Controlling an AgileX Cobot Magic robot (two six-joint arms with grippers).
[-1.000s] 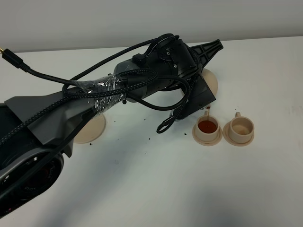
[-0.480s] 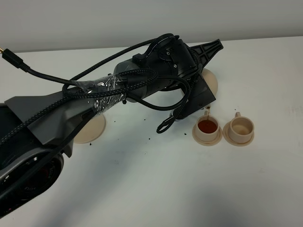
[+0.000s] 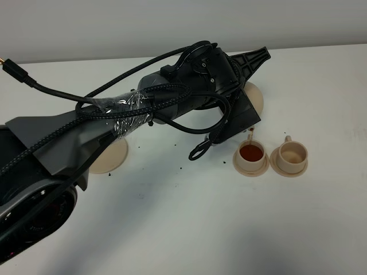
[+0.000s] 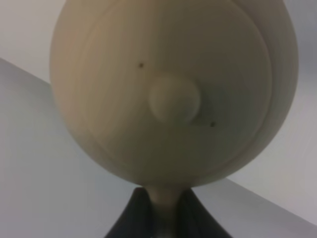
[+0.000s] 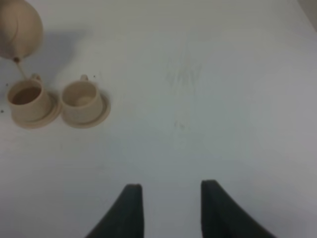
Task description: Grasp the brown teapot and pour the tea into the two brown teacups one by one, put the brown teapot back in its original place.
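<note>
while it pours, the brown teapot points spout-down.

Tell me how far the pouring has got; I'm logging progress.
Done: the teapot is off its dish, gripped by the left pincer. In hand: it is tilted, with a thin stream falling into the first cup, which holds reddish tea. Left: the second cup is empty, and the teapot must go back on the dish.
</note>
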